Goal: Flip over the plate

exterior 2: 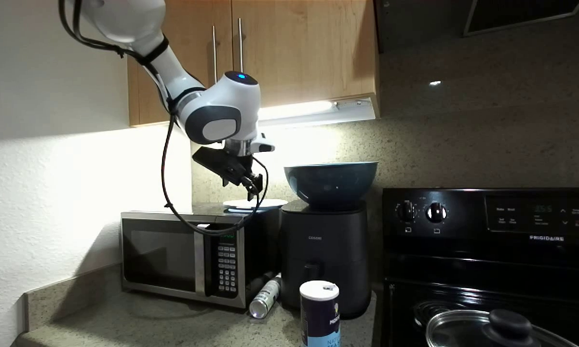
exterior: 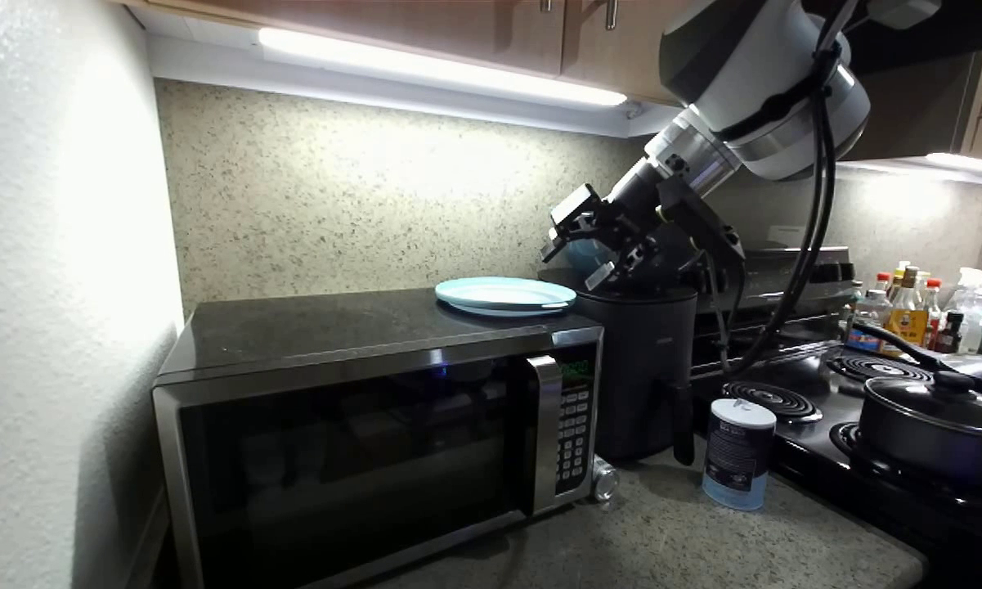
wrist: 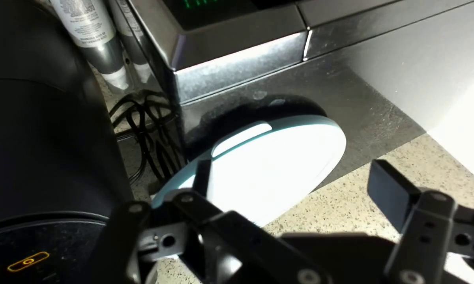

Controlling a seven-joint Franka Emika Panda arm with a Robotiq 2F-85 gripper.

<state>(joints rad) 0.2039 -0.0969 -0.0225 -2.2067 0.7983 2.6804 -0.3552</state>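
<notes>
The plate is pale blue to white, round and shallow. It lies on the back right of the microwave top, its rim raised above its base, so it appears face up. It also shows in an exterior view and, very bright, in the wrist view. In the wrist view its edge reaches past the microwave's side edge. My gripper is open and empty, tilted down, above and apart from the plate. In the wrist view the gripper's left finger covers part of the plate; the right finger is beyond it, over speckled backsplash.
The microwave stands beside a black air fryer that bears a dark teal bowl. The bowl is partly behind my gripper in an exterior view. Cabinets hang above. A salt canister and stove pot are right.
</notes>
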